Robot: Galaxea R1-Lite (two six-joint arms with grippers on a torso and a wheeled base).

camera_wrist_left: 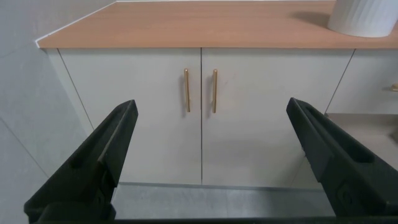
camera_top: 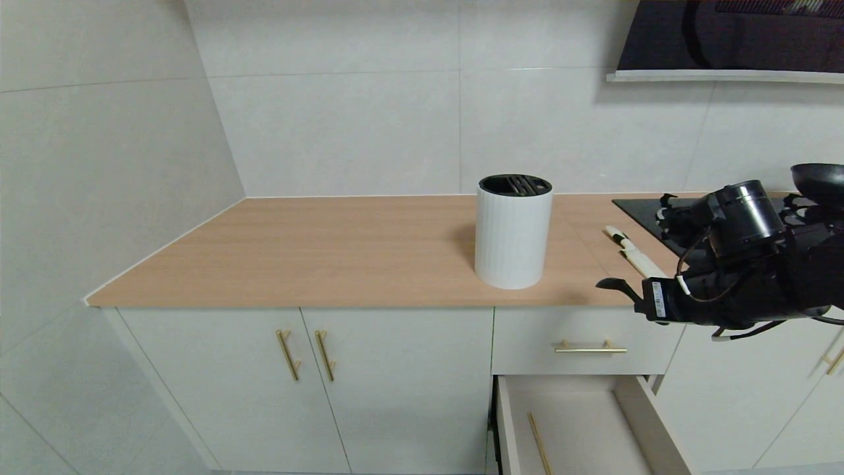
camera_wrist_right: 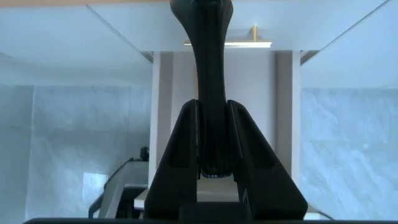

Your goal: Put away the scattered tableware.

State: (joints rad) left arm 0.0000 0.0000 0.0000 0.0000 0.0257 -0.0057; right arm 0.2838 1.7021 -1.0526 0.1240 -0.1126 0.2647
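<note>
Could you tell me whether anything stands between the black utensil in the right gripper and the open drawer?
Nothing visible does: the black utensil in the right gripper hangs over the open drawer, which holds a thin stick.

Showing as matt, smooth wood grain along the countertop point(camera_top: 330, 251). Looking matt white and finely ribbed, probably plastic, on the holder point(camera_top: 513, 251). Catching light as brass-coloured metal on the cabinet handles point(camera_top: 287, 354). Reflecting glossily off the wall tiles point(camera_top: 330, 119) and the black hob point(camera_top: 643, 214). Gleaming as smooth black plastic on the utensil point(camera_wrist_right: 208, 74) clamped in the matt black right gripper point(camera_wrist_right: 211, 134).
</note>
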